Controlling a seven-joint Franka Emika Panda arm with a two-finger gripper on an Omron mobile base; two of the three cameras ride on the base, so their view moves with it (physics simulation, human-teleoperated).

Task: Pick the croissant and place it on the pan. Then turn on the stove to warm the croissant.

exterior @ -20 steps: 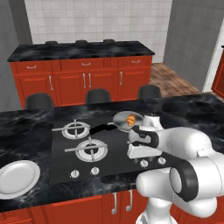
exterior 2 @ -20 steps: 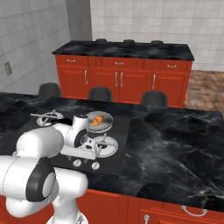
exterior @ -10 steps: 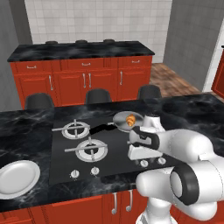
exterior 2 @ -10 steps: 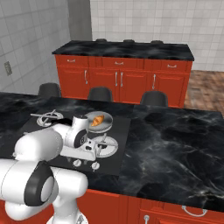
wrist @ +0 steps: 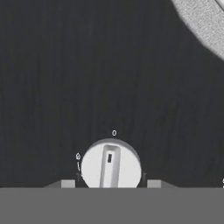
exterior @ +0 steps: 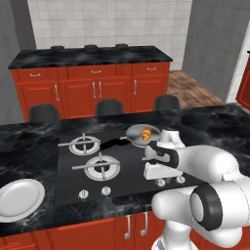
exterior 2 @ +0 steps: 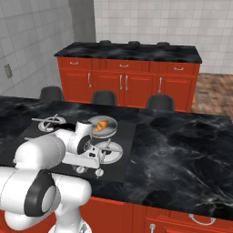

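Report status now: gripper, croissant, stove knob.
Gripper open, fingertips either side of a small silver stove knob. Golden crescent croissant lying in the small grey frying pan on the black cooktop. Nothing blocking the knob.

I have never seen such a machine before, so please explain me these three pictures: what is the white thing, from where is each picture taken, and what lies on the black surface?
The white thing is a robot arm in a simulated kitchen. Two pictures come from cameras behind the arm, one on its left and one on its right, so both show the same scene. The third comes from a camera on the hand itself.

On the dark counter sits a black stove with ring burners. A small grey pan stands on it, and the croissant already lies in the pan. A white plate rests on the counter beside the stove.

The gripper holds nothing. It is down at the stove's front edge, with a silver knob between its open fingertips, its pointer near the 0 mark.
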